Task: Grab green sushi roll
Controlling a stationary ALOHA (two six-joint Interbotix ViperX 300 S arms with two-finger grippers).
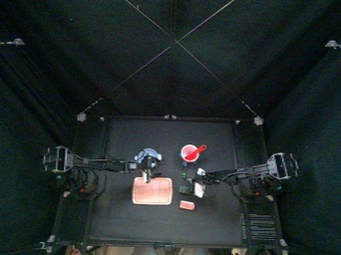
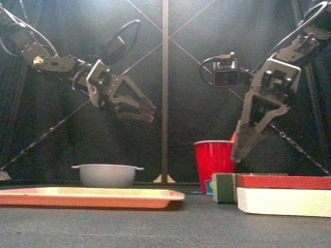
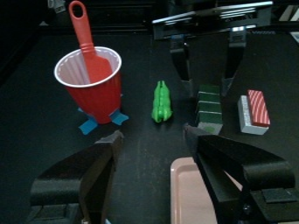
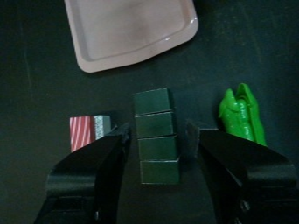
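Observation:
The green sushi roll [image 4: 156, 138] is a dark green segmented block lying flat on the black table. It also shows in the left wrist view [image 3: 208, 107] and the front view [image 2: 225, 187]. My right gripper [image 4: 159, 171] is open, a jaw on each side of the roll's near end, and hangs just above it [image 2: 239, 147]. It is apart from the roll. My left gripper [image 3: 158, 175] is open and empty, held high over the table's left half [image 2: 130, 102].
A bright green pod-shaped piece [image 4: 242, 114] lies beside the roll, and a red-and-white striped piece [image 4: 87, 131] lies on its other side. A red cup [image 3: 90, 77] holds a red spatula. Also here are a pink board [image 1: 152, 191] and a grey bowl [image 2: 106, 174].

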